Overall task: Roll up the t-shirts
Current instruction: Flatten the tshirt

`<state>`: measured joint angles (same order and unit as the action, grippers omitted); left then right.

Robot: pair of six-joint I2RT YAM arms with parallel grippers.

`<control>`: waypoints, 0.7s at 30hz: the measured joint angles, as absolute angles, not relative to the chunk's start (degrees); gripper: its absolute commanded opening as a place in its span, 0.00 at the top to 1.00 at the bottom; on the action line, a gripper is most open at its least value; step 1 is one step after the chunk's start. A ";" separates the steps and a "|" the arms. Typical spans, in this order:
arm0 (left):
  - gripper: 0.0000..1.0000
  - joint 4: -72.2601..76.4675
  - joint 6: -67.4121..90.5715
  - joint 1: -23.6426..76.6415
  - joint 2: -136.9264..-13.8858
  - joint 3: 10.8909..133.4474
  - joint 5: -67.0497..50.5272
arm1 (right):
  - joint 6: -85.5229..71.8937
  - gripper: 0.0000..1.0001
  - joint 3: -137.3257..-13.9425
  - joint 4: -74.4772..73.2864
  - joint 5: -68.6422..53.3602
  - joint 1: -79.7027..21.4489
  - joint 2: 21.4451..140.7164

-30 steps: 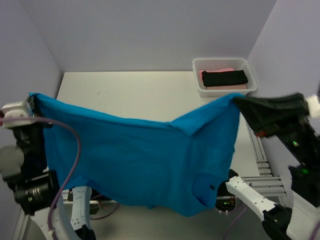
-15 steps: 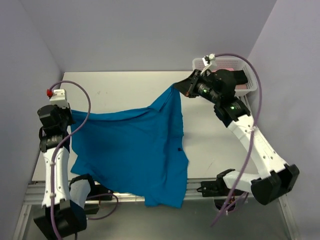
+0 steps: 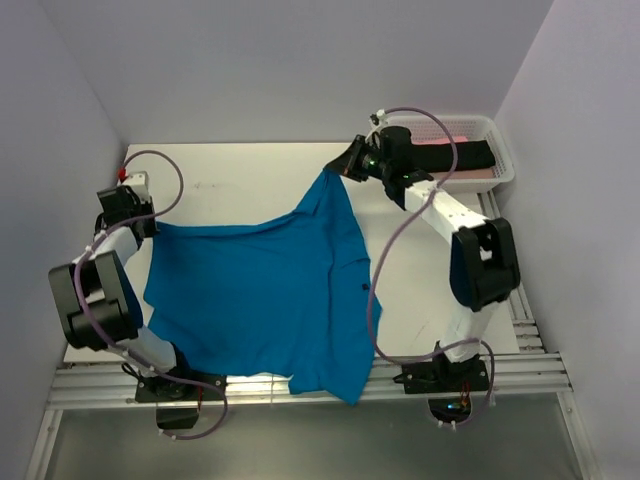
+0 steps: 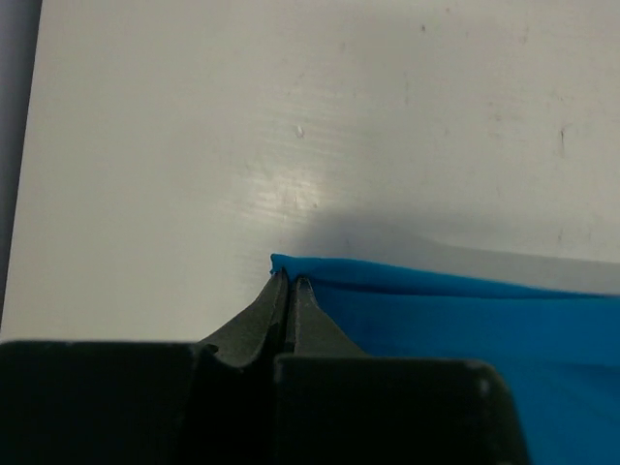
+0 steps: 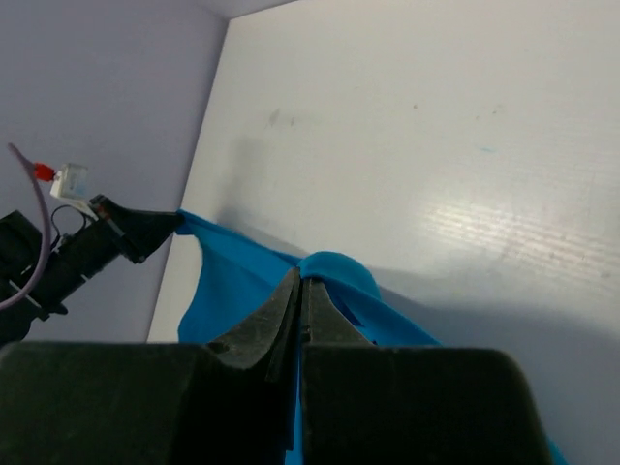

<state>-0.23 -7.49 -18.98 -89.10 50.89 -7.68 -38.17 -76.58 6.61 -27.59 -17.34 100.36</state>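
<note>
The blue t-shirt (image 3: 260,290) is pinched by the right gripper (image 3: 346,171) near the basket (image 3: 498,178) and by the left gripper (image 3: 143,226) far from it, apparently to be spread flat.

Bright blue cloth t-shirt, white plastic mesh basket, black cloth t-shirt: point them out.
Bright blue cloth t-shirt (image 3: 250,290): top view, mid body.
White plastic mesh basket (image 3: 503,168): top view, right rim.
Black cloth t-shirt (image 3: 475,153): top view, visible end.
</note>
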 measured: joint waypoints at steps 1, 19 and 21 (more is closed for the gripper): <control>1.00 -0.23 -7.49 -19.18 -91.46 52.62 -7.73 | -38.48 1.00 -78.19 6.94 -27.77 -17.21 102.87; 0.08 -5.89 1.13 -19.81 -127.48 94.98 -7.49 | -54.63 0.00 -141.10 16.71 -25.39 -13.47 154.23; 0.04 -6.72 2.61 -19.94 -127.90 95.50 -7.38 | -56.64 0.00 -138.56 18.44 -24.56 -13.04 154.98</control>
<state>-6.72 2.61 -19.94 -127.90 95.50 -7.38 -56.64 -138.56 18.44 -24.56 -13.04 154.98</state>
